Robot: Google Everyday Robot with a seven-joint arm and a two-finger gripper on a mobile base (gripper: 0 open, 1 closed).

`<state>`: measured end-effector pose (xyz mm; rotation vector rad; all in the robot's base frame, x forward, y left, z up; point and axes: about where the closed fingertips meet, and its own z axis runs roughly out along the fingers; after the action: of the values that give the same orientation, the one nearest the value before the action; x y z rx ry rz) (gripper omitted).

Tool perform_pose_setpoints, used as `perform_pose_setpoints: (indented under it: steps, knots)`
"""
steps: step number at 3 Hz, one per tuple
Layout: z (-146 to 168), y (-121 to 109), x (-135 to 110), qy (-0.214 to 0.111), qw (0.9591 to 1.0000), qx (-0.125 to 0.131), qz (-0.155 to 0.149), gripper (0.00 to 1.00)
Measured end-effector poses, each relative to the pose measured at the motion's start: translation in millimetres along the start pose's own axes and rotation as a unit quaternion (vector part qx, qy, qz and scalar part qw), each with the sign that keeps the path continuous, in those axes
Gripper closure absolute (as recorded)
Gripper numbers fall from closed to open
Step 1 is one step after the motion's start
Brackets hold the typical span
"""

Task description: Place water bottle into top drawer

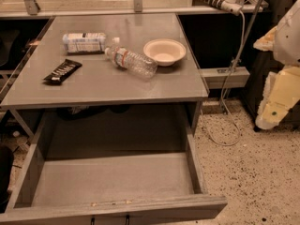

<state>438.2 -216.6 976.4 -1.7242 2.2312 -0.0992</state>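
Observation:
The water bottle (133,62) lies on its side on the grey tabletop (117,88), white cap toward the back left, just left of a bowl. The top drawer (112,179) is pulled out below the table, and its flat grey bottom is bare. My gripper (276,102) is at the far right edge of the camera view, over the floor, well to the right of the table and apart from the bottle. It holds nothing that I can see.
A pale bowl (164,51) stands right of the bottle. A bottle with a wide white-and-blue label (84,42) lies at the back left. A black snack bar (62,71) lies at the left. A cable (230,93) hangs beside the table's right edge over the speckled floor.

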Motion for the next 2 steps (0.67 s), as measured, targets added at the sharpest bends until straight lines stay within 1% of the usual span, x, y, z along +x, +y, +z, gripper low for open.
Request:
perform_pose_setpoints:
  steps: [1,2]
  knots:
    - [0.0,0.0,-0.1,0.0,1.0,0.0,0.0,0.0]
    - [-3.9,-11.1,-42.8,-0.001,0.9999,0.001,-0.011,0.0]
